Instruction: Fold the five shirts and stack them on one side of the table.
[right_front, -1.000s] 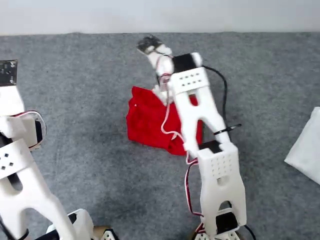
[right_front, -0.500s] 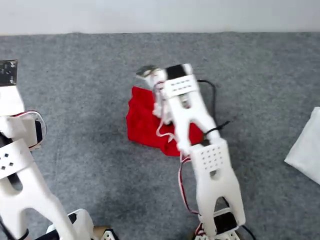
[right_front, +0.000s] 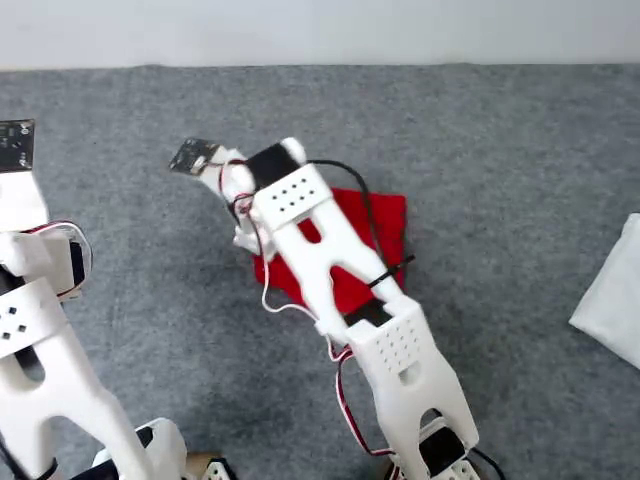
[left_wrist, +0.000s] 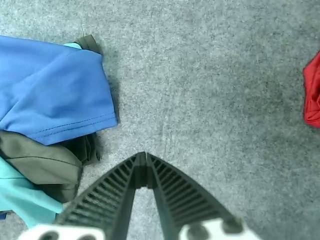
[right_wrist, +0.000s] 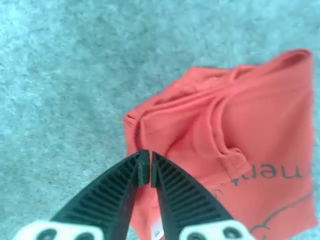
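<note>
Fabric of grey colour covered the table (right_front: 520, 130). The right arm (right_front: 330, 260) had swung during the last second. Before, its wrist pointed to 12 o'clock, beyond the far edge of the red shirt (right_front: 388, 228); now it pointed to 10 o'clock, across the shirt's 9 o'clock side. The shirt itself had stayed in the middle of the table as a compact folded shape. So I judged this as a repositioning for a last tuck or for carrying it off, not as a new fold.

The left arm (right_front: 40, 370) stood at 8 o'clock. A white shirt (right_front: 612, 300) lay at the 3 o'clock edge.

The right end effector (right_wrist: 146, 167) was fully closed, with no cloth visible between the jaws. Its tips stood over the shirt's 9 o'clock side, and the rest of the shirt spread toward 3 o'clock. Whether they touched the cloth, I could not tell.

The left end effector (left_wrist: 146, 169) was also closed and empty, above bare table near a blue shirt (left_wrist: 55, 95).
</note>
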